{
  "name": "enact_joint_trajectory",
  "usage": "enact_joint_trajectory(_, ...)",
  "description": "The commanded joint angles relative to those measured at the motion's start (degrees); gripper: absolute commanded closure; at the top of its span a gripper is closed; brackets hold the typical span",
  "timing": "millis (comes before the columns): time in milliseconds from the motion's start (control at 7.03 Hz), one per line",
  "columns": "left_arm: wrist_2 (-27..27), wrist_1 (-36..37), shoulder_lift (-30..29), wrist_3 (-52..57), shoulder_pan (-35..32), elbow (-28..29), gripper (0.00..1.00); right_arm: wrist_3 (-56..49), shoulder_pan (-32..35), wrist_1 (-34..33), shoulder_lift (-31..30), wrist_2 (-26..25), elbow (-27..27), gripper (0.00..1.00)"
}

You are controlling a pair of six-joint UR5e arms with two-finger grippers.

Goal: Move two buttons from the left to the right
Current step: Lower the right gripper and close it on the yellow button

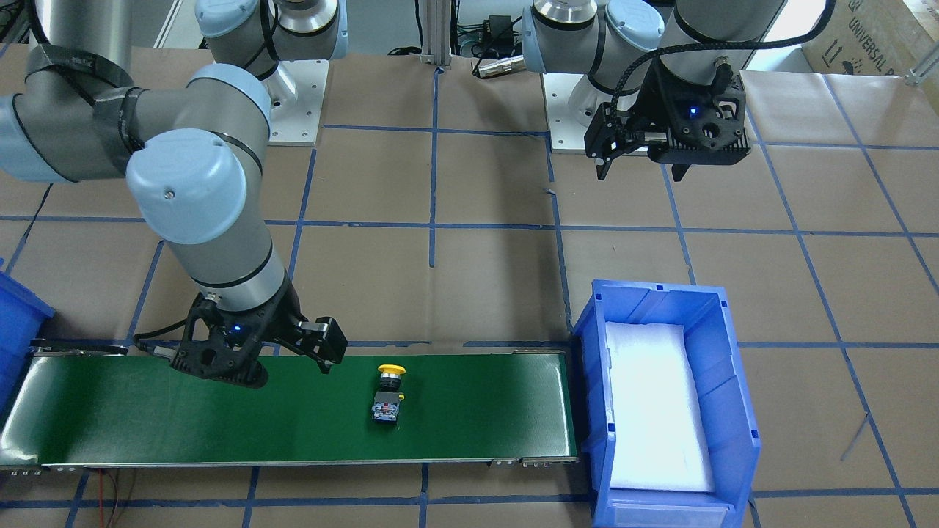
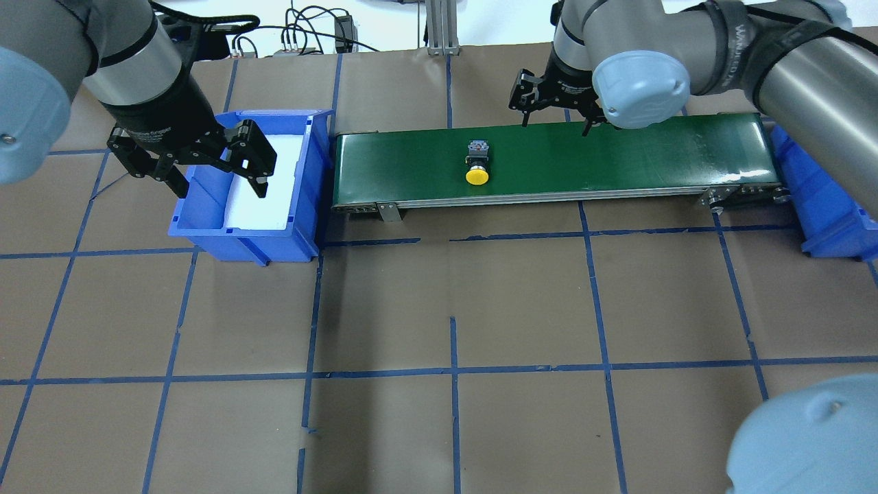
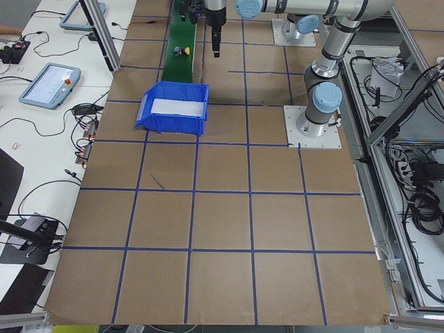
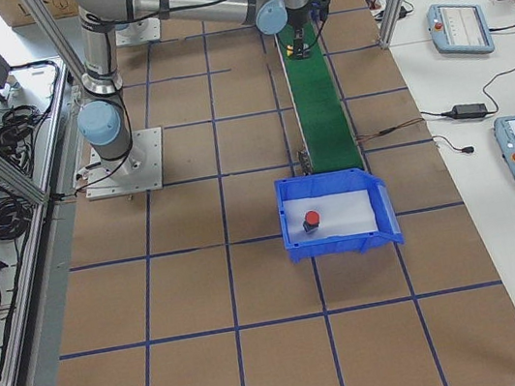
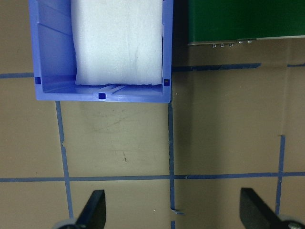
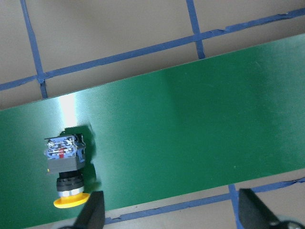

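The yellow-capped button (image 1: 389, 392) (image 2: 477, 165) lies on its side mid-way along the green conveyor belt (image 1: 183, 411), cap toward the robot. The red-capped button (image 4: 312, 219) stands on white foam in the blue bin (image 4: 343, 240) at the belt's right end. My right gripper (image 2: 555, 125) hangs open and empty over the belt's far edge, to the right of the yellow button (image 6: 66, 176). Open and empty too, my left gripper (image 2: 219, 180) hovers above the table on my side of the left blue bin (image 2: 240, 237), which holds only white foam (image 5: 116, 43).
The belt (image 2: 617, 151) spans the gap between the two blue bins. Brown paper with blue tape lines (image 2: 453, 370) covers the table. The arm bases (image 1: 293, 103) stand behind the belt. Tablets and cables lie on the side benches (image 3: 52, 83).
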Motion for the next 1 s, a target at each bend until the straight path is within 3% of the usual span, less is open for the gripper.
enact_joint_trajectory(0,-0.1,0.0,0.0,0.0,0.0,-0.1,0.00,3.1,2.1,0.0,4.8,0.0,-4.7,0.02)
enact_joint_trajectory(569,-0.1,0.0,0.0,0.0,0.0,-0.1,0.00,5.6,4.7,-0.7,7.8,0.0,-5.0,0.03)
enact_joint_trajectory(854,-0.1,0.0,0.0,0.0,0.0,-0.1,0.00,-1.3,4.7,-1.2,9.4,0.7,-4.4,0.03)
